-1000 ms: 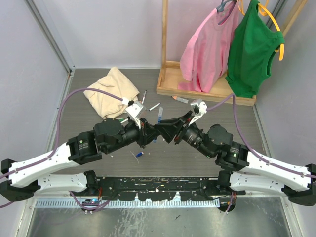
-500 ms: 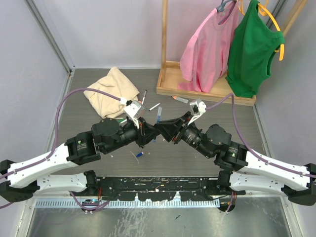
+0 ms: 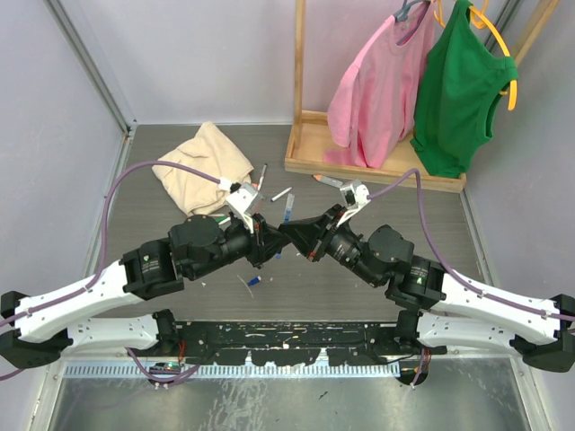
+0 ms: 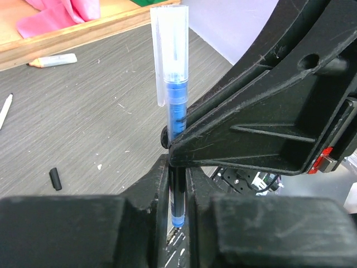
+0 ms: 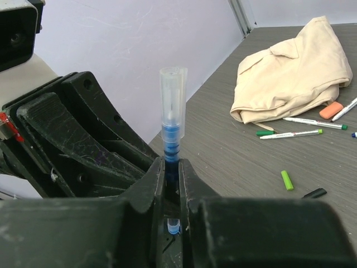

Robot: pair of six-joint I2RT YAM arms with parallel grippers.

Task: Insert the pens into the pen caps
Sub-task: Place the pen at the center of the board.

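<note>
Pale lilac walls (image 3: 207, 54) enclose a grey wood-grain table (image 3: 153, 220) bearing a wooden clothes rack (image 3: 310, 144).

The left gripper (image 4: 177, 173) pinched a blue pen (image 4: 176, 111) upright, a clear cap (image 4: 170, 50) on its top end. The right gripper (image 4: 184, 142) met the barrel just above. A black cap (image 4: 54, 178) lay near the surface's middle, and a white pen (image 4: 53, 60) lay beside the wooden base (image 4: 83, 28) at the far edge.

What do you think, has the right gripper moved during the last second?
Yes. In the top view the right gripper, shut on the blue pen, has slid slightly left, away from the wooden rack base.
</note>
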